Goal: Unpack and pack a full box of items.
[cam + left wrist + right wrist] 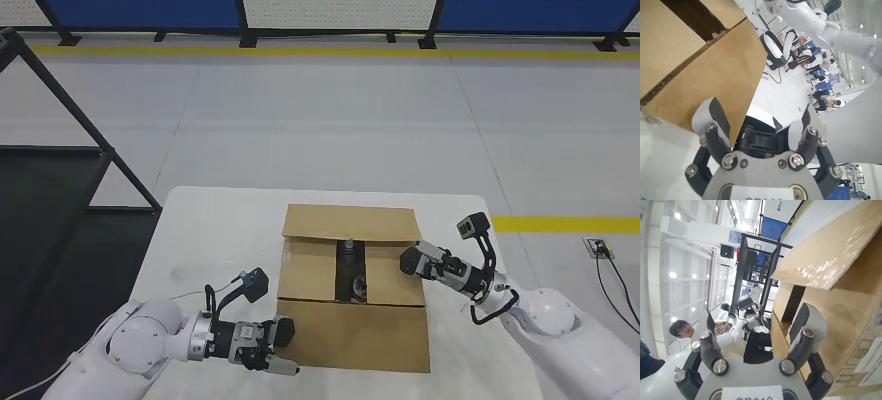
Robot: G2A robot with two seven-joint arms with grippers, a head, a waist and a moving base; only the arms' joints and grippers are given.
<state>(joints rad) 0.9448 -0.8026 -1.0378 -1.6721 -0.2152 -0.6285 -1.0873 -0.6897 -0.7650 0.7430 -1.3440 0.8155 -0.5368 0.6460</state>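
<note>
A brown cardboard box (350, 335) stands in the middle of the white table (220, 230), its near and far flaps folded outward and its side flaps lying inward with a slot between them. A dark bottle-like item (349, 268) stands in the opening; a round item also shows at the near end. My left gripper (288, 347) is at the left corner of the near flap. It is open, and the flap's (696, 66) corner reaches in between the fingers (719, 117), close to one pad. My right gripper (408, 261) is at the box's right side, also open. One of its fingers (800, 317) is over the right side flap, near the far flap.
A black metal frame (60, 200) stands off the table's left side. The table's far strip and left part are bare. A label (870, 353) is stuck on the box's right wall.
</note>
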